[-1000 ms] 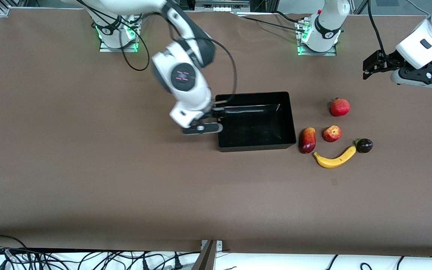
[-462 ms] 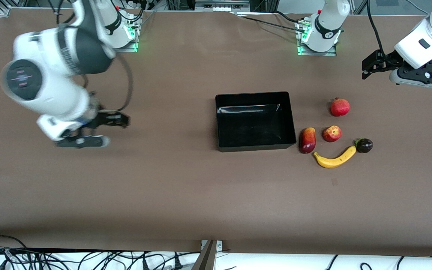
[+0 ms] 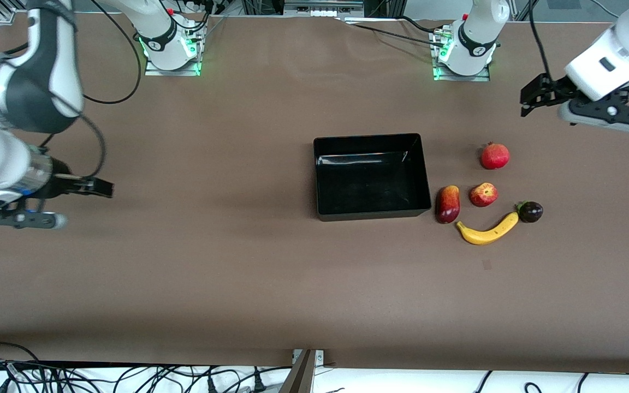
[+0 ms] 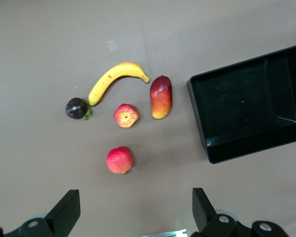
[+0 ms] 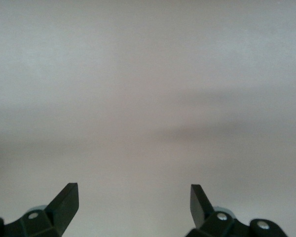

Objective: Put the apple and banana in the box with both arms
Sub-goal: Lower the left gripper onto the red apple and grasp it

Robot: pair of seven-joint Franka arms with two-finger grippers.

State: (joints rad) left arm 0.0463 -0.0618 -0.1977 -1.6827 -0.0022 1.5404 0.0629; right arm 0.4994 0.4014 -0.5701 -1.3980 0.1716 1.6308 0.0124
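Apple (image 3: 483,195) and banana (image 3: 488,230) not yet picked, box (image 3: 370,141) empty: task at the approach step. Left pincer (image 3: 530,96), fingers apart, empty, hangs over bare desk (image 3: 238,273) at about 1 o'clock from the fruit cluster. Right pincer (image 3: 99,188), fingers apart in its wrist view, empty, waits over the right arm's end of the desk, at 9 o'clock from the box. Apple sits just beside the mango (image 3: 447,204), at 3 o'clock of it; banana at 6 o'clock of the apple, one tip touching the mangosteen (image 3: 530,211); pomegranate (image 3: 494,156) at 12 o'clock. Next move likely: left pincer descends on the apple, clear of the mango.
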